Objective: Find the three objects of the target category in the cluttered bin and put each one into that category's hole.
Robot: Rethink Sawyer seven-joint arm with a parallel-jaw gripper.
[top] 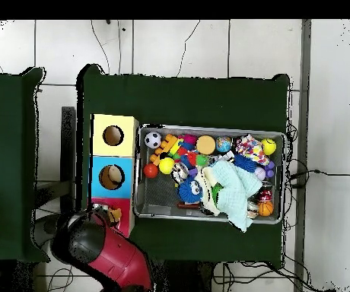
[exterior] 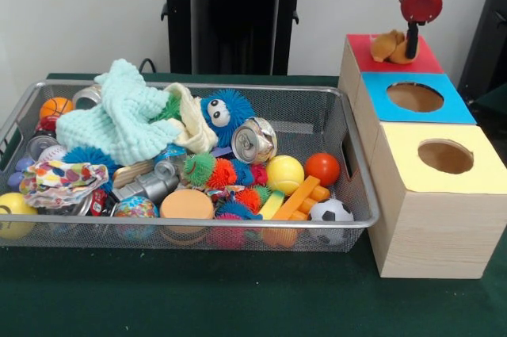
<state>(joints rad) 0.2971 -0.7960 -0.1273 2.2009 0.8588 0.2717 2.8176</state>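
green table: tool over the hole (grip unclear), beside tan object.

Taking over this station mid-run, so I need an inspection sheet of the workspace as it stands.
Surface: green table cloth.
Job's things: bin full; red-topped box with a tan object lying over where its hole would be.
Clutter: mint cloth, crushed can, blue fuzzy toy, balls, blue-topped box, yellow-topped box.
Grippers: gripper above the red top, state unclear.
Cables: on the floor, right of the table.
Surroundings: tiled floor.
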